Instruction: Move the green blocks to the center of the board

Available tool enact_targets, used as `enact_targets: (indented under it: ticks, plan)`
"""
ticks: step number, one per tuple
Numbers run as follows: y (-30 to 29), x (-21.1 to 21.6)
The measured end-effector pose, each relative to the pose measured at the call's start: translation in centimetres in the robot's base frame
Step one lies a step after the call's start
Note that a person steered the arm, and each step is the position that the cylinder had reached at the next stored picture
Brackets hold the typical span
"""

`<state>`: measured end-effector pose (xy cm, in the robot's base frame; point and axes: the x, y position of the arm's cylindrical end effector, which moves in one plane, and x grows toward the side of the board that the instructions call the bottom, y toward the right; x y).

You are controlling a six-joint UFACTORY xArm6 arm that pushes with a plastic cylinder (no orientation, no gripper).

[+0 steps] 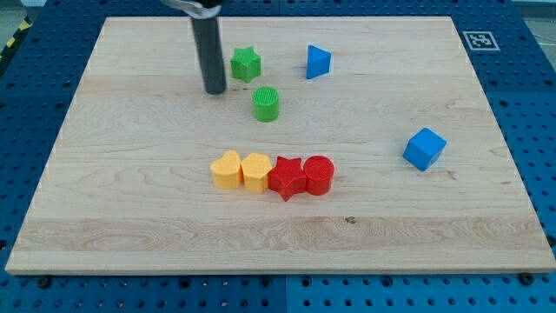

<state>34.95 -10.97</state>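
A green star block [246, 63] lies near the view's top, left of centre. A green cylinder block [266, 103] stands just below and to the right of it. My tip [215, 89] rests on the board to the left of both green blocks, a short gap from the star and not touching either. The rod rises from it out of the view's top.
A blue triangular block [318, 62] lies right of the green star. A blue cube [424, 149] sits at the right. A row of a yellow heart [226, 169], a yellow block [256, 171], a red star [287, 177] and a red cylinder [319, 175] lies below centre.
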Motion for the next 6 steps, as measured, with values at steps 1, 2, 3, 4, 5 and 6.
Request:
enact_targets:
  ticks: [1, 2, 3, 4, 5, 6]
  plan:
    - [0.0, -5.5]
    - [2.8, -7.3]
    - [8.0, -4.9]
    - [11.9, -1.1]
    - [12.2, -1.9]
    - [12.1, -6.3]
